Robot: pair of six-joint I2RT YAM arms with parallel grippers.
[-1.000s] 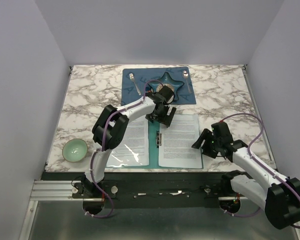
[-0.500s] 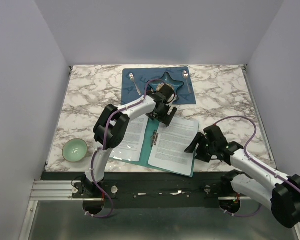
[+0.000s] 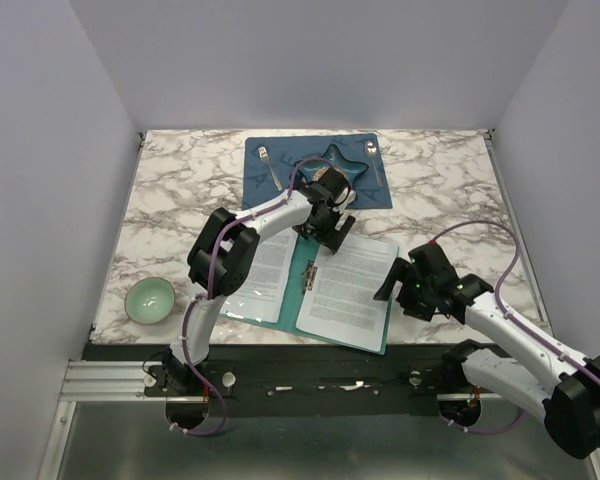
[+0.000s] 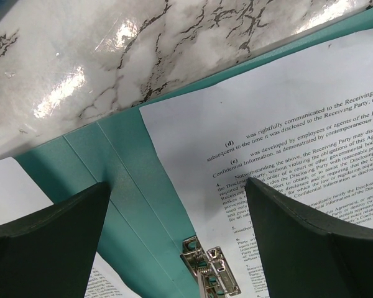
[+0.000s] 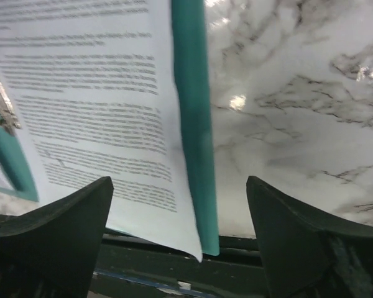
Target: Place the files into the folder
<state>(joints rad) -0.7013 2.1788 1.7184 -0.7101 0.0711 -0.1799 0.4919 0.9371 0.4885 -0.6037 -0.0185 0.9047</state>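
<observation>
The folder (image 3: 302,305) lies open and slightly skewed on the marble table (image 3: 180,200), close to the front edge. In the right wrist view its near right corner reaches over the dark strip at that edge. The files (image 3: 350,290) lie as printed sheets on both halves. A narrow teal margin shows along the right side and the far side, and the clip (image 4: 211,273) sits on the spine between them. The left gripper (image 4: 177,186) hangs over the folder's far edge by the spine. Its fingers are spread wide with nothing between them, one over the bare teal, the other over the right sheet. The right gripper (image 5: 179,181) is also spread wide and holds nothing. It straddles the folder's right edge near the front corner, one finger over the sheet and the other over bare marble; whether it touches the paper cannot be told. To the right of the folder the marble is open as far as the table's side rail. On the far side there is only a thin band of marble before the blue placemat (image 3: 265,195), which carries a star dish (image 3: 352,160), a fork (image 3: 270,170) and a spoon (image 3: 373,160). The left arm's wrist hangs over the mat's near edge. A pale green bowl (image 3: 150,300) stands by the front left corner, well apart from the folder's left half.
</observation>
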